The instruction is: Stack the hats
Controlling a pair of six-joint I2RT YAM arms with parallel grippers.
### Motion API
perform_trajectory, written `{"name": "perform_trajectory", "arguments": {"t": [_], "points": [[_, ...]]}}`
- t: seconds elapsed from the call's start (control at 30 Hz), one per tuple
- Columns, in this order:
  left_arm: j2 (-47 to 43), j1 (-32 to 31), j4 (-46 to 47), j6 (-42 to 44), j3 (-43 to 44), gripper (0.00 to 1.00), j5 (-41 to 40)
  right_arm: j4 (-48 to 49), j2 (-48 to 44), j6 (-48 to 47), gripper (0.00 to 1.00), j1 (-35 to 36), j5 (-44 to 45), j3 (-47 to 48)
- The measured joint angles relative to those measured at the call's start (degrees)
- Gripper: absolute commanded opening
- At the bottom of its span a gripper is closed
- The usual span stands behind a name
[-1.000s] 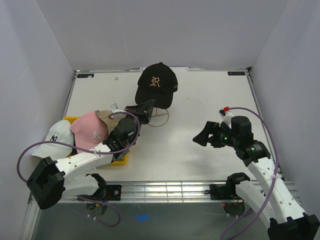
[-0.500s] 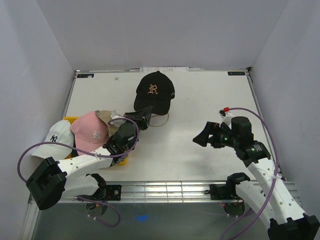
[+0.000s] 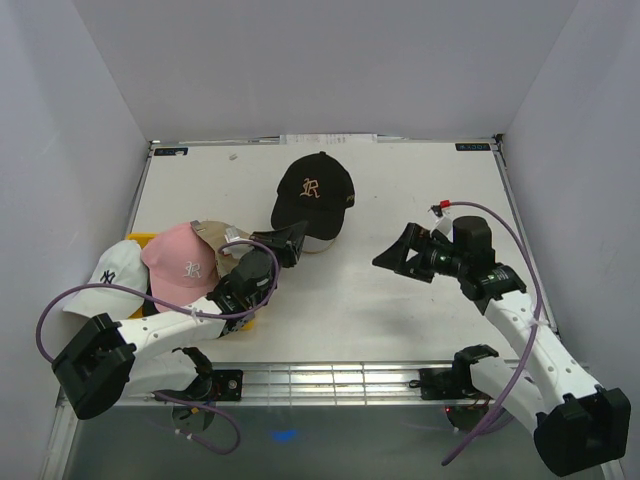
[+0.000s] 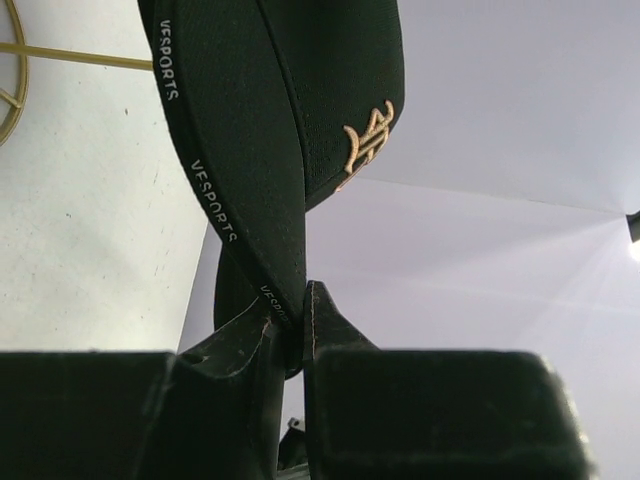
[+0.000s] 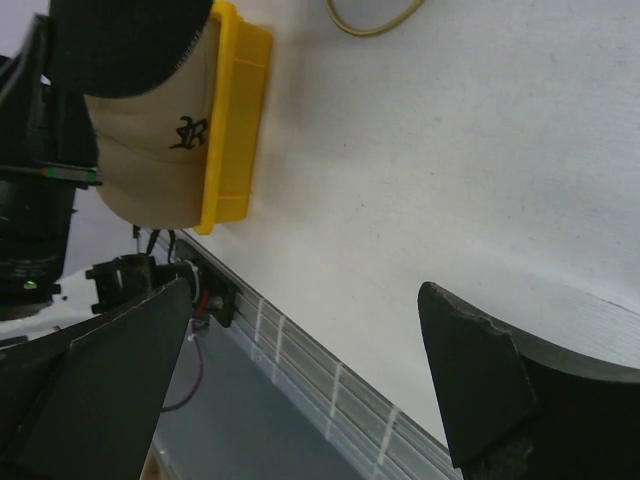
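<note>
Nipped between the close-set fingers of the left gripper: the brim edge of the black cap with a gold "R", crown upward, toward the back middle of the table, gold wire stand close by. Spread wide and holding nothing: right gripper (well apart from every cap). Heaped at the left edge, in and around the yellow tray: pink cap, white NY cap, tan cap with black "R".
</note>
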Motion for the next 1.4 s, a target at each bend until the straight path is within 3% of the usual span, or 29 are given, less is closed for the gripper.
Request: {"name": "perform_trajectory", "arguments": {"t": [0.7, 1.03, 1.07, 1.4], "points": [[-0.5, -0.1, 2.4, -1.0, -4.2, 0.00, 2.0, 28.4, 26.8, 18.9, 1.00, 6.4, -3.9, 6.7], [-3.6, 0.1, -1.2, -1.3, -4.9, 0.05, 2.8, 33.1, 34.3, 19.6, 1.00, 6.7, -6.6, 11.2], [-3.7, 0.3, -1.5, -1.3, -4.9, 0.06, 3.2, 33.1, 34.8, 19.5, 0.96, 6.7, -6.8, 11.6], [-3.7, 2.4, -3.9, -1.3, -4.2, 0.10, 8.2, 33.8, 39.1, 17.4, 0.93, 6.7, -8.5, 14.2]]}}
